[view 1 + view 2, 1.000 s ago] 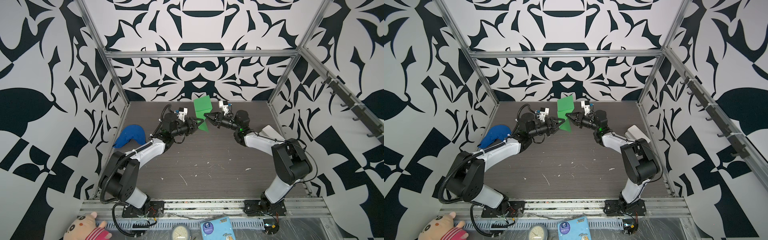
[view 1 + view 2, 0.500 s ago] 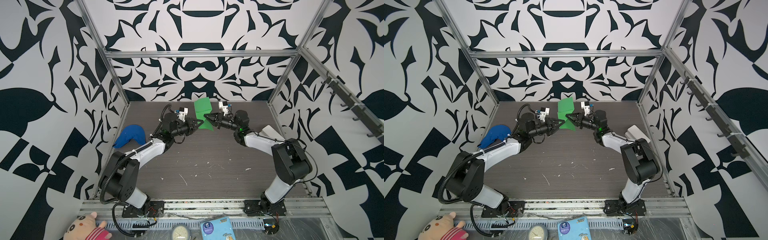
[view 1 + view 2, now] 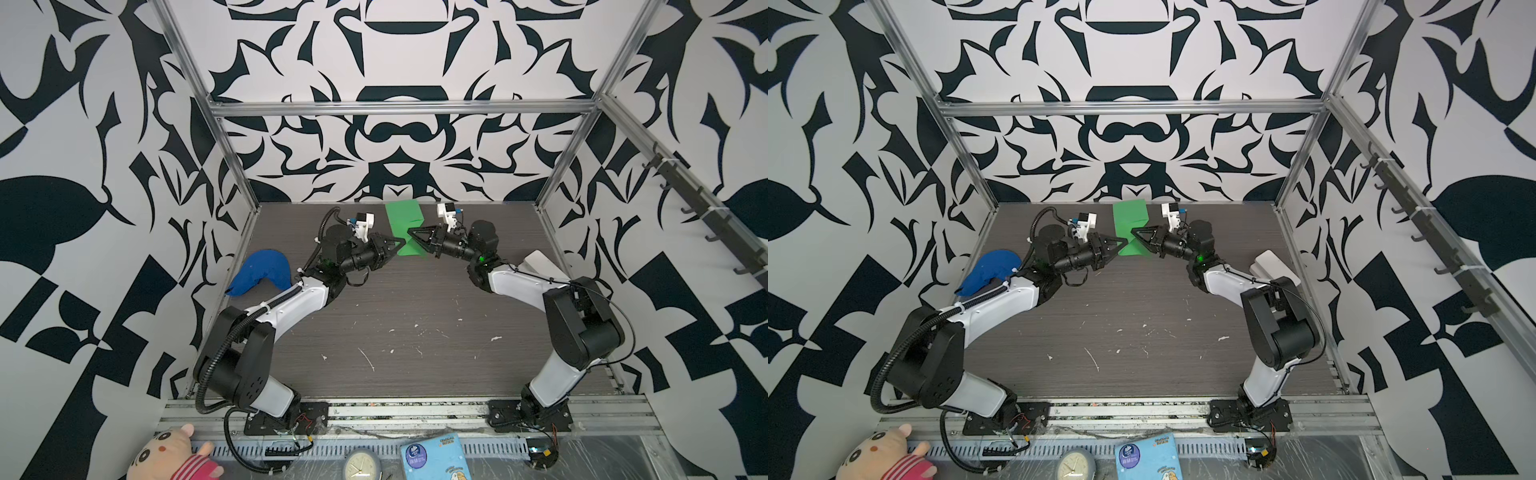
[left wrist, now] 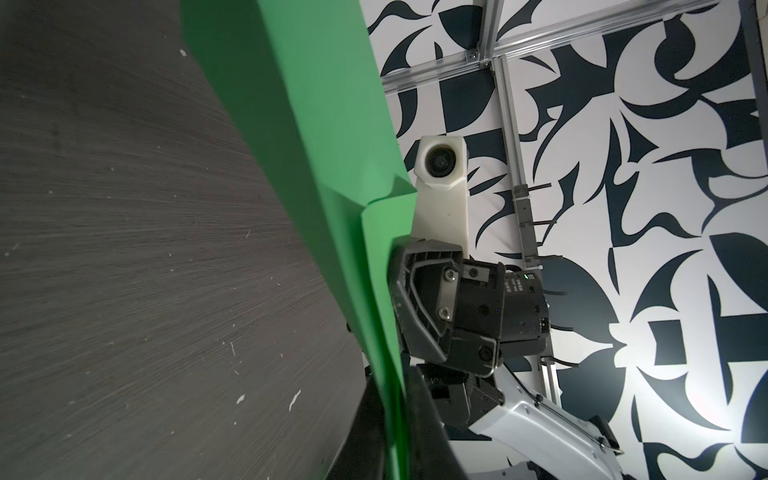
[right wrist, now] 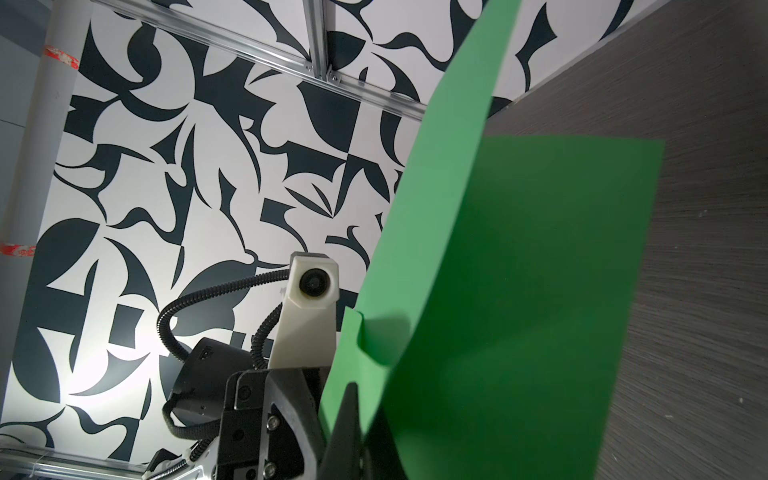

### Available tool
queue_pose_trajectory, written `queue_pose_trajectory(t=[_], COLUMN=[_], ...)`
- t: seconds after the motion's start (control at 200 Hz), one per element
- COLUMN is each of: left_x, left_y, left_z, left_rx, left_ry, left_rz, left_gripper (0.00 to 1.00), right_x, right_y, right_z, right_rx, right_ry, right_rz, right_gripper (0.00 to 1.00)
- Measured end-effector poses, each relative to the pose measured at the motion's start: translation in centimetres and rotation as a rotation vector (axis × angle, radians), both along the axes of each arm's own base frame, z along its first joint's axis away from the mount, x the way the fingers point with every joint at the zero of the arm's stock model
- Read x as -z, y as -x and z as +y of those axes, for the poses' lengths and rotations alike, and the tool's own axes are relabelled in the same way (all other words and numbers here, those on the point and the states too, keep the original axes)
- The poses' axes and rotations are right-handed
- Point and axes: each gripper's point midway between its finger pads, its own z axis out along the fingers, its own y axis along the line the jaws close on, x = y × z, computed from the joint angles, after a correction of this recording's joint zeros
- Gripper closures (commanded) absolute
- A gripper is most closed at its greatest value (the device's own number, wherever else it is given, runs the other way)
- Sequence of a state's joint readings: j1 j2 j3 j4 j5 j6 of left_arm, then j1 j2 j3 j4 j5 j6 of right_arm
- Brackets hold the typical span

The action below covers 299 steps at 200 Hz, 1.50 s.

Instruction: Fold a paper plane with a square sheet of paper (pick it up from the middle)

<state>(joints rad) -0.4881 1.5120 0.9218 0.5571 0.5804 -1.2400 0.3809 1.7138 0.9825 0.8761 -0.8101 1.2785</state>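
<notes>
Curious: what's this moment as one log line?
left gripper: shut on thin bright green paper sheet | right gripper: shut on it | sheet: creased

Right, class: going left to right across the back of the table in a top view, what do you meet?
Blue cloth cap, left gripper, right gripper, white object; the green paper overlaps both grippers, so it is left out.

Tips close, both clamped: left end effector (image 3: 401,240), right end effector (image 3: 411,232).
</notes>
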Motion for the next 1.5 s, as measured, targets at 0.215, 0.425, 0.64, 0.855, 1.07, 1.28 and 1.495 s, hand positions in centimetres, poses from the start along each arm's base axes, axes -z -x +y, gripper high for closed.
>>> queue_pose_trajectory(t=[0.215,0.425,0.64,0.855,1.07,1.28,1.495], left_x=[0.1,1.5,4.4,6.2,10.6,15.5,19.4], left_y=[0.0,-0.1,-0.6,-1.0,-0.4,-0.6,-0.6], left_z=[0.1,0.6,3.6,9.7,14.3,13.3,9.2], left_rx=[-0.001,-0.013,-0.096,-0.229,-0.214,-0.055,0.097], left_ry=[-0.003,-0.055,-0.358,-0.847,-1.427,-1.9,-2.052], left_rz=[0.004,0.032,0.08,0.1,0.19,0.189,0.124], left_gripper=[0.98,0.97,0.96,0.96,0.94,0.93,0.83], right_x=[0.1,1.7,1.8,1.9,4.2,5.8,6.2], right_y=[0.0,-0.4,-0.5,0.7,1.1,1.4,1.8], right_z=[0.0,-1.1,-5.8,-8.9,-10.3,-11.1,-12.2], right_rx=[0.0,0.036,0.199,0.312,0.347,0.358,0.378], right_ry=[0.007,0.074,0.248,0.458,0.579,0.627,0.636], right_rz=[-0.009,0.012,-0.022,-0.085,-0.052,-0.02,-0.003], right_gripper=[0.9,0.47,0.39,0.4,0.41,0.42,0.43])
